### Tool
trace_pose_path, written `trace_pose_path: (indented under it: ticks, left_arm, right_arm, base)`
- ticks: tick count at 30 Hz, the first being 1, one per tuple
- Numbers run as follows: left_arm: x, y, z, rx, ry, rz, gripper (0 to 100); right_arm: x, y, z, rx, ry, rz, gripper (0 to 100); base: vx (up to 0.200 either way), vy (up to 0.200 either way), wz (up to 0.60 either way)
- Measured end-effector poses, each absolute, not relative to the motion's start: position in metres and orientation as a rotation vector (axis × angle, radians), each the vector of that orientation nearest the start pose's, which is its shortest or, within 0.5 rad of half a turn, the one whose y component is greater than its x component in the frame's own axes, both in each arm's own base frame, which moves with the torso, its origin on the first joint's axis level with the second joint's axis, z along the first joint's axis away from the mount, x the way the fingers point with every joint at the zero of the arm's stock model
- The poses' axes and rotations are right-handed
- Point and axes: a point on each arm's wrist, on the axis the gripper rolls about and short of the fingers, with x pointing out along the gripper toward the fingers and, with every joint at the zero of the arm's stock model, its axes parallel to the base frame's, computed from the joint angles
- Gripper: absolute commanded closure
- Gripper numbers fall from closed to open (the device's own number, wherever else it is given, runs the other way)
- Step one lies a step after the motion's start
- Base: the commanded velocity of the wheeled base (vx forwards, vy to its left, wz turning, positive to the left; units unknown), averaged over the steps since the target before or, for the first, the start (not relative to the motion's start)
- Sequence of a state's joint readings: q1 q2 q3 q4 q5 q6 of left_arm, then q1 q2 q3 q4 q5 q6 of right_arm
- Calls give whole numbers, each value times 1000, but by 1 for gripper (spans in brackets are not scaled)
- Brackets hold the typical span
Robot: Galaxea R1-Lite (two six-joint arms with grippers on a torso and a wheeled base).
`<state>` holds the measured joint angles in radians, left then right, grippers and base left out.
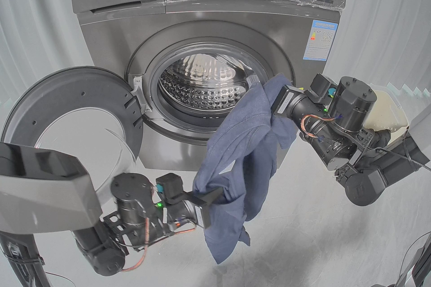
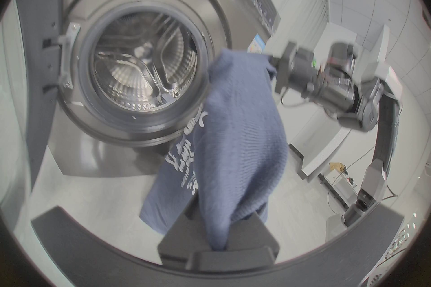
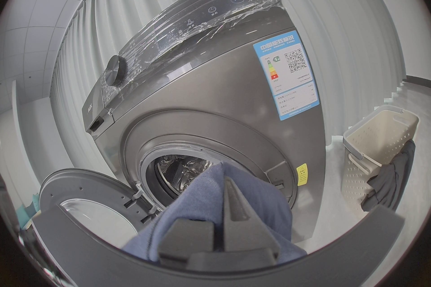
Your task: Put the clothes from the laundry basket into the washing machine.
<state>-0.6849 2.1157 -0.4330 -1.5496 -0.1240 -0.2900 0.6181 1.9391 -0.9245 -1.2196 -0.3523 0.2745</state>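
We have the blue T-shirt (image 1: 244,153) stretched between both arms in the centre of the head frame, in front of the open washing machine (image 1: 134,32). The left gripper (image 1: 216,197), lower centre, is clamped on a bunched fold low on the shirt. The right gripper (image 3: 220,220) is pinched on the shirt's top edge, just at the right rim of the drum (image 1: 202,77) opening. No part of the shirt is inside yet, and a long tail hangs below the left gripper toward the floor (image 1: 314,229).

We see these risks:

- **Tail left outside:** If we push in only the held parts, the tail could drape over the lower lip of the opening and stay outside, or slide back out once released.
- **Snag on the rim:** The right gripper sits very close to the rim, so a careless forward move could knock the arm against it or pinch fabric there.
- **Arms out of step:** The shirt is pulled between two holds, so it could tug out of one of them, most likely the bunched lower one.
- **Left arm and door:** The open door (image 1: 67,113) fills the left of the frame, and the left arm has to swing past it without striking it.

The laundry basket (image 3: 381,140) stands to the right of the machine, with a dark garment (image 3: 393,184) draped over its rim.
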Motion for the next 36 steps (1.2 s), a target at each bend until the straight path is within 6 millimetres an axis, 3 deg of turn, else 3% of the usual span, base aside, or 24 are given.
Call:
trace_pose_path:
  ticks: [5,12,25,31,36]
  left_arm:
    - [241,-165,87,-258,187,-775,100]
    - [248,-135,103,-289,138,-737,100]
    - [268,-122,128,-301,12,-696,100]
    - [279,-118,150,-318,-87,-687,100]
    - [273,-115,172,-367,-152,-703,100]
  right_arm:
    - [292,191,186,354,-125,313,100]
    - [269,170,189,404,-111,342,100]
    - [257,166,198,431,-134,348,100]
    - [254,166,192,420,-109,354,100]
    - [253,167,183,405,-78,357,100]
  base:
    - [0,0,0]
    - [0,0,0]
    - [0,0,0]
    - [0,0,0]
    - [0,0,0]
